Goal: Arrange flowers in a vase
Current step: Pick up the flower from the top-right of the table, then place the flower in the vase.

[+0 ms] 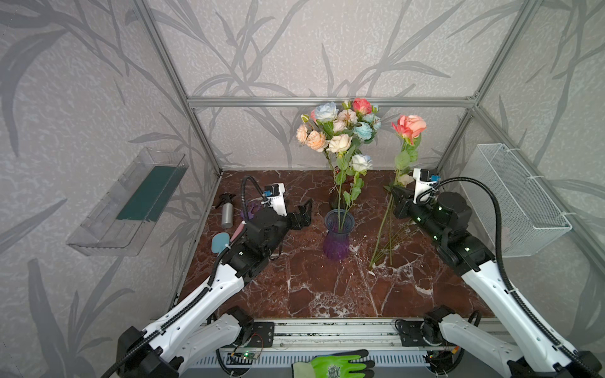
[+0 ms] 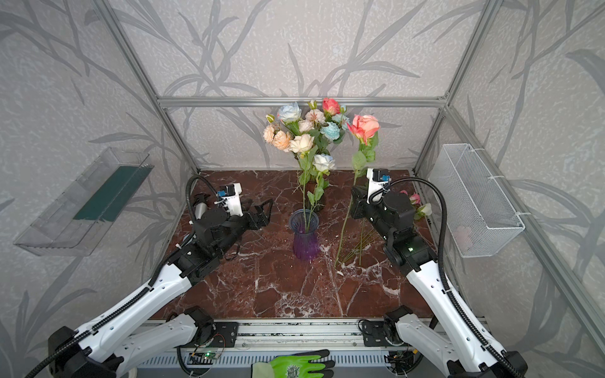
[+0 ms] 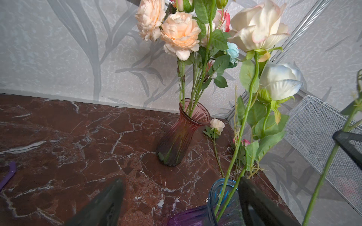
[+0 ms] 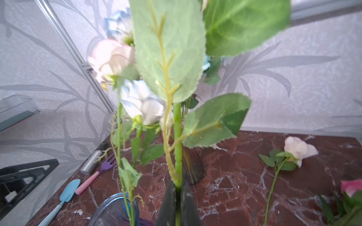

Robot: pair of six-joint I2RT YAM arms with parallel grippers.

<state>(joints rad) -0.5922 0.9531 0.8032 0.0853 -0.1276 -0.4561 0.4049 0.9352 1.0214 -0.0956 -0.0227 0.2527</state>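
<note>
A purple-and-blue glass vase (image 1: 339, 236) (image 2: 305, 237) stands mid-table with two flowers in it, a cream rose (image 3: 256, 29) and a white-blue rose (image 3: 280, 82). My right gripper (image 1: 395, 193) (image 4: 178, 197) is shut on the green stem of a coral-pink rose (image 1: 410, 126) (image 2: 365, 126), held upright to the right of that vase. The stem's lower end reaches down near the tabletop. My left gripper (image 1: 306, 212) (image 3: 180, 181) is open and empty, just left of the vase rim. Behind stands a red vase (image 3: 188, 135) with a full bouquet (image 1: 337, 127).
Loose flowers (image 4: 298, 149) and bare stems (image 1: 393, 242) lie on the table's right side. A spray bottle (image 1: 227, 212), blue trowel (image 1: 219, 243) and purple fork (image 4: 106, 166) lie at the left. A white mesh basket (image 1: 517, 199) hangs on the right wall, a clear tray (image 1: 131, 203) on the left.
</note>
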